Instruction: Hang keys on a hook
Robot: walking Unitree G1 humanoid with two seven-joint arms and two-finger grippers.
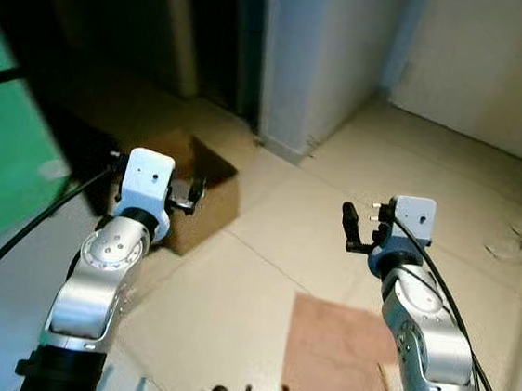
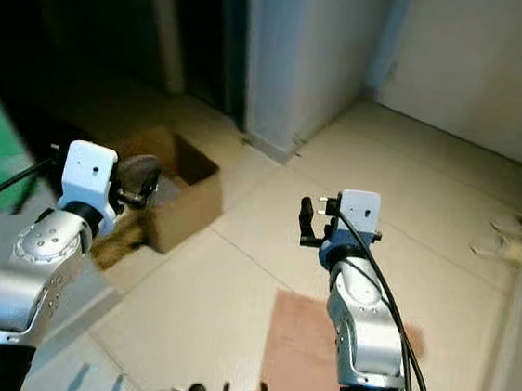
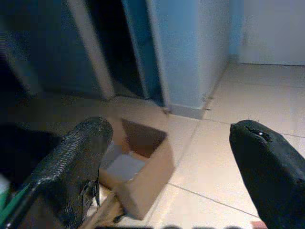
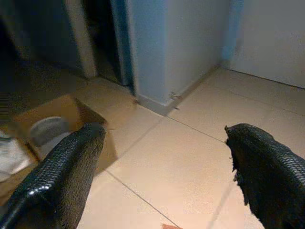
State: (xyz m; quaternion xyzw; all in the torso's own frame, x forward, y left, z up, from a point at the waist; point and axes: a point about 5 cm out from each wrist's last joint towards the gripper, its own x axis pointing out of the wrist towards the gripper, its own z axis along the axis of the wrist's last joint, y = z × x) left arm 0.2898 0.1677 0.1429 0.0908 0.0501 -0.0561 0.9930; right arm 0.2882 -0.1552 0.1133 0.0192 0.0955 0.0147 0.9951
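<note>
Both arms are raised in front of me over a tiled floor. My left gripper (image 1: 186, 193) is open with nothing between its fingers and hovers in front of an open cardboard box (image 1: 208, 182). In the left wrist view its two black fingers (image 3: 71, 167) stand wide apart, framing the box (image 3: 143, 162). My right gripper (image 1: 349, 225) is open too and empty, held at about the same height above bare tiles. The right wrist view shows its fingers (image 4: 62, 176) spread wide, pointing towards a wall corner (image 4: 162, 52).
A white wall corner (image 1: 312, 61) juts out ahead, with a dark doorway (image 1: 214, 22) to its left. A brown mat (image 1: 338, 353) lies on the tiles near my right arm. A green surface (image 1: 0, 149) stands at the left. Whitish objects (image 1: 517, 243) lie far right.
</note>
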